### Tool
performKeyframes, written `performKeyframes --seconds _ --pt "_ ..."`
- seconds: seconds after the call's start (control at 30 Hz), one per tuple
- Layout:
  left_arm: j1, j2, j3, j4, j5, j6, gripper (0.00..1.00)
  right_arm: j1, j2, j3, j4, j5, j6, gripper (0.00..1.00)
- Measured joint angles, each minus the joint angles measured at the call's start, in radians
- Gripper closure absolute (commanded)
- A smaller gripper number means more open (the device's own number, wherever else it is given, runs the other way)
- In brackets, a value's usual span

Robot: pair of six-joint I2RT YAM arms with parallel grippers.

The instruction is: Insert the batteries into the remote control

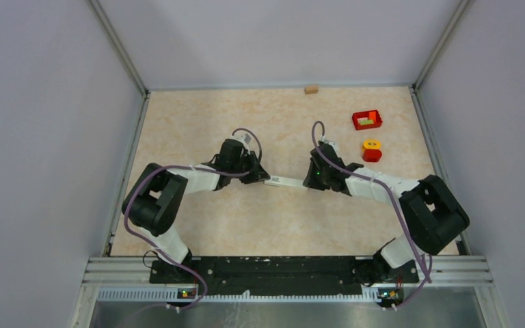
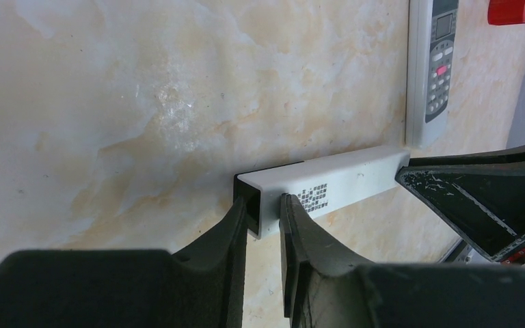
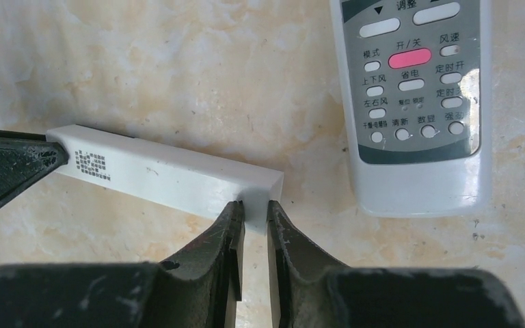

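Now both jaws clamped on white bar [image 3: 171, 171] ends; remote control [image 3: 417, 109] looks light, stiff, slick: we'd pinch long edges.

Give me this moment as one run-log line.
left gripper: shut on end of long white labelled bar | right gripper: shut on opposite end | white grey-buttoned remote control: on table, ungripped

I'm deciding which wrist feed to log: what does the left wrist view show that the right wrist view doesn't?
Only left wrist: the hollow open end of the white bar, the screen on the remote control, a red object at the top corner. Only right wrist: the remote's button labels, readable close up. Both: the bar's printed code, the remote near it, the marbled table, and the left gripper and right gripper each pinching one end of the bar.
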Motion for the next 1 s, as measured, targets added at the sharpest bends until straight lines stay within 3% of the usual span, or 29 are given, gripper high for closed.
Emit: performKeyframes --seconds 0.13,0.63,0.83,1.0 --pt "0.003 -0.001 -0.01 0.016 0.007 -0.003 1.0 0.008 0.004 0.001 0.001 0.014 0.016 0.9" --pt "0.036 -0.01 -0.102 0.172 0.053 -0.056 1.0 0.109 0.096 0.105 -0.049 0.277 0.119 0.85" --pt "0.034 -0.017 -0.005 -0.014 0.034 -0.02 0.7 0.132 0.077 0.116 -0.103 0.293 0.117 0.68" --pt "0.018 -0.022 0.107 -0.248 -0.06 0.038 0.45 0.127 -0.026 0.118 -0.179 0.246 0.077 0.61"
